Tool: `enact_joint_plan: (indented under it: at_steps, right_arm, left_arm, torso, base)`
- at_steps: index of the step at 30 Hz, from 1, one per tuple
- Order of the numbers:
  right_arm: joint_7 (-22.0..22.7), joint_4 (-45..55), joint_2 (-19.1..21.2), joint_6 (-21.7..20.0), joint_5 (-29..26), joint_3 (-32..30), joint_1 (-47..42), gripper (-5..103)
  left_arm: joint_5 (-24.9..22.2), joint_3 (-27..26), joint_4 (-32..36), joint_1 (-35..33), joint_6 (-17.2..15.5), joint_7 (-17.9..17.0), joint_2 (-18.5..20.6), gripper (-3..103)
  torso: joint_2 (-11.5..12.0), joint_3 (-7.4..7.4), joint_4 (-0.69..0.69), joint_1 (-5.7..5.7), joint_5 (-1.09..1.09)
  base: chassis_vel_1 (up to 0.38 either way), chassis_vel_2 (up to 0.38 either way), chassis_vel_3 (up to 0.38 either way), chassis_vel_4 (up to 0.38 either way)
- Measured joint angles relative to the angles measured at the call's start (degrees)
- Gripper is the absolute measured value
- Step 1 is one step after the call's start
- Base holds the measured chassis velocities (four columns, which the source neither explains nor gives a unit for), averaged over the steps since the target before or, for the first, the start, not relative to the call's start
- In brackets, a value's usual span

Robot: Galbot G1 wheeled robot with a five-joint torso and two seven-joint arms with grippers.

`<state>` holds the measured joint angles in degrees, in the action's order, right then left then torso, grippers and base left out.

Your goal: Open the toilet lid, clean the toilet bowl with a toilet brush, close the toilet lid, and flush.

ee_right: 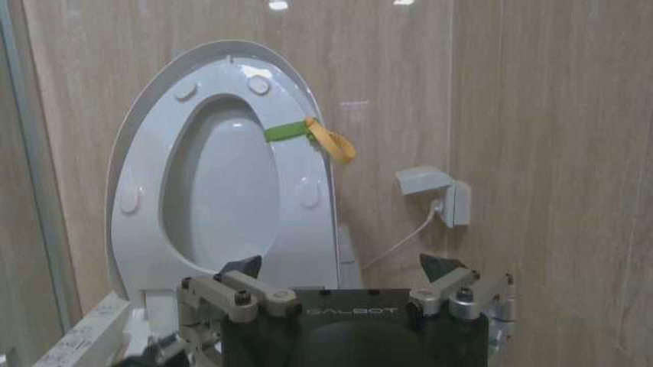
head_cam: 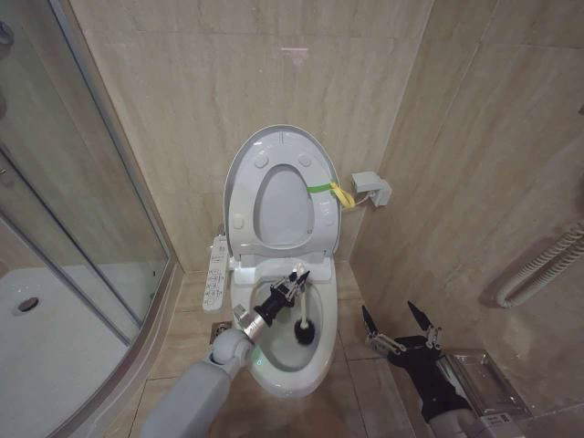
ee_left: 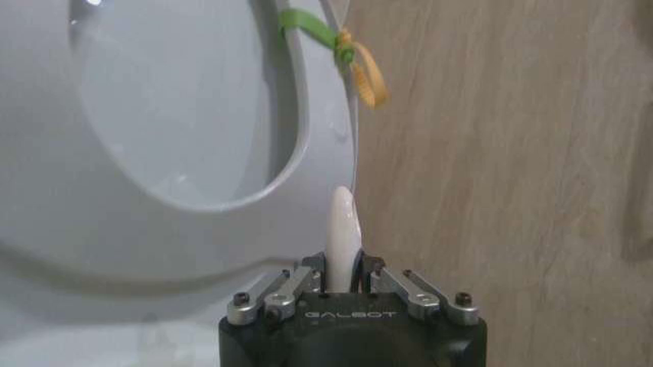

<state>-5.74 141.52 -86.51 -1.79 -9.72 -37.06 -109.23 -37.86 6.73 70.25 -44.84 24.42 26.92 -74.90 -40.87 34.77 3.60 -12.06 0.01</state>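
Left gripper (head_cam: 297,281) is clamped on the toilet brush (head_cam: 302,321), bristle head lowered inside toilet bowl (head_cam: 315,370). Right gripper (head_cam: 396,321) is held spread, beside bowl

The left arm reaches forward and up from the lower left, its left gripper (head_cam: 297,285) with jaws clamped on a thin white handle. The right arm sits low at the lower right, its right gripper (head_cam: 394,318) pointing forward, jaws spread wide and holding nothing.

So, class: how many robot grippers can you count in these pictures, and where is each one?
2. The left gripper is over the toilet bowl, gripping the toilet brush. The right gripper hangs open beside the bowl, above the floor.
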Motion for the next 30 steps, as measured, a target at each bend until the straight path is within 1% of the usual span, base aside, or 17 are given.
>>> enact_joint_plan:
  at_steps: [3,6,9,13,15,17,19,21,23,24,26,29,30]
  right_arm:
    - [0.00,0.00,0.00,0.00,0.00,0.00,0.00,100]
    - [0.00,0.00,0.00,0.00,0.00,0.00,0.00,100]
    - [0.00,0.00,0.00,0.00,0.00,0.00,0.00,100]
    - [0.00,0.00,0.00,0.00,0.00,0.00,0.00,100]
    - [0.00,0.00,0.00,0.00,0.00,0.00,0.00,100]
    - [0.00,0.00,0.00,0.00,0.00,0.00,0.00,100]
    - [0.00,0.00,0.00,0.00,0.00,0.00,0.00,100]
    - [0.00,0.00,0.00,0.00,0.00,0.00,0.00,100]
    - [0.00,0.00,0.00,0.00,0.00,0.00,0.00,100]
    - [0.00,0.00,0.00,0.00,0.00,0.00,0.00,100]
    - [0.00,0.00,0.00,0.00,0.00,0.00,0.00,100]
    - [0.00,0.00,0.00,0.00,0.00,0.00,0.00,100]
    - [0.00,0.00,0.00,0.00,0.00,0.00,0.00,100]
  left_arm:
    - [-0.01,-0.36,-3.23,-0.42,1.37,1.16,-0.41,21]
    - [0.05,-0.50,-3.80,-0.73,1.70,1.63,-0.22,21]
    - [0.08,-0.76,-2.90,-0.10,1.66,1.67,-0.20,22]
    - [-1.27,-0.69,-0.87,1.01,1.64,1.87,-0.97,22]
    - [-1.86,-0.63,-1.10,0.77,2.24,2.82,-1.90,22]
    - [-1.83,-0.58,-1.92,0.30,2.70,3.47,-2.34,22]
    - [-1.24,-0.59,-4.14,-0.87,3.81,4.83,-3.03,22]
    - [-0.38,-0.82,-6.78,-1.41,4.86,6.30,-3.54,22]
    - [0.20,-0.96,-8.00,-1.63,5.21,6.88,-3.57,22]
    - [0.66,-1.14,-8.78,-1.94,5.47,7.37,-3.50,23]
    - [0.98,-1.31,-8.78,-2.20,5.53,7.63,-3.24,23]
    - [1.43,-1.91,-5.33,-2.86,5.26,7.57,-2.56,23]
    - [1.47,-1.93,-3.89,-3.02,5.12,7.53,-2.53,26]
  torso:
    - [0.00,-0.01,0.00,0.00,0.01]
    - [0.00,0.00,-0.02,0.00,0.00]
    - [0.00,0.00,-0.02,0.00,0.01]
    - [0.01,0.00,0.03,0.00,0.00]
    - [0.01,0.01,0.02,0.00,0.00]
    - [0.01,0.00,0.03,0.00,0.00]
    - [0.01,0.00,-0.02,0.00,0.00]
    - [-0.01,-0.02,0.01,0.03,-0.01]
    - [-0.01,-0.02,0.01,0.03,0.00]
    - [0.00,0.00,-0.01,0.02,-0.02]
    - [0.00,0.00,-0.01,0.02,-0.01]
    - [0.00,0.01,-0.02,0.01,0.00]
    - [0.01,0.01,0.00,0.01,0.00]
  base:
    - [0.000,0.000,0.000,0.000]
    - [0.000,0.000,0.000,0.000]
    - [0.000,0.000,0.000,0.000]
    - [0.000,0.000,0.000,0.000]
    - [0.000,0.000,0.000,0.000]
    - [0.000,0.000,0.000,0.000]
    - [0.000,0.000,0.000,0.000]
    - [0.000,0.000,0.000,0.000]
    - [0.000,0.000,0.000,0.000]
    - [0.000,0.000,0.000,0.000]
    - [0.000,0.000,0.000,0.000]
    - [0.000,0.000,0.000,0.000]
    - [0.000,0.000,0.000,0.000]
